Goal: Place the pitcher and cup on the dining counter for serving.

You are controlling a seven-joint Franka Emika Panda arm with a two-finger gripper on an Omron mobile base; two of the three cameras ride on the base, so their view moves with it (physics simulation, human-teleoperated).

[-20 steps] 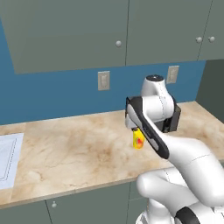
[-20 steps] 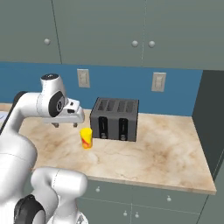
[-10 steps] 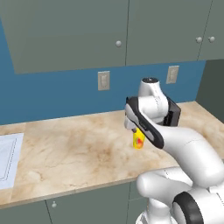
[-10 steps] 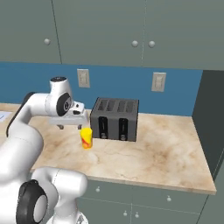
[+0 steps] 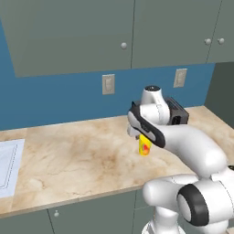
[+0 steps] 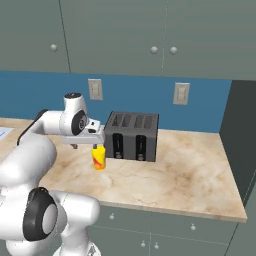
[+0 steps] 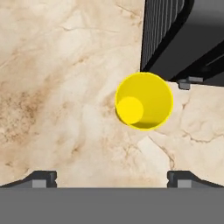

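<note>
Cup (image 7: 144, 101) (one, yellow, upright) beside one black toaster (image 6: 132, 135), gripper (image 7: 111, 177) spread wide above.

Toaster (image 6: 132, 136) just beside cup (image 6: 98, 157); elsewhere open counter (image 6: 185, 175).

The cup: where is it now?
The cup stands upright on the marble counter, just left of the black toaster in the right base view, below the open gripper.

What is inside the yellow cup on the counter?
The hand view looks straight down into the cup: only its yellow bottom and inner wall show, nothing inside. The near inner wall is shadowed, so that part is less clear.
</note>
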